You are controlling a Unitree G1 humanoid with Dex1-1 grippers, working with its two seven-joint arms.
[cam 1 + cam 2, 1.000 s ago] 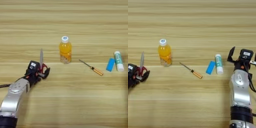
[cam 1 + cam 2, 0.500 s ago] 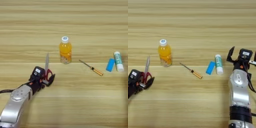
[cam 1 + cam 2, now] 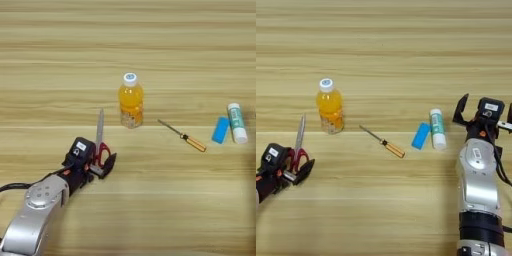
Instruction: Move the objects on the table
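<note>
We note silver-grey forearm shells, black cabling, and black grippers, left gripper [image 3: 98, 162] and right gripper [image 3: 486, 111], with apparently orange accents.

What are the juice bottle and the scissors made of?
The juice bottle looks like clear plastic: the orange drink shows through, and its white cap looks plastic too. The scissors, at the left gripper, seem to have dull grey metal blades and glossy red plastic handles.
</note>
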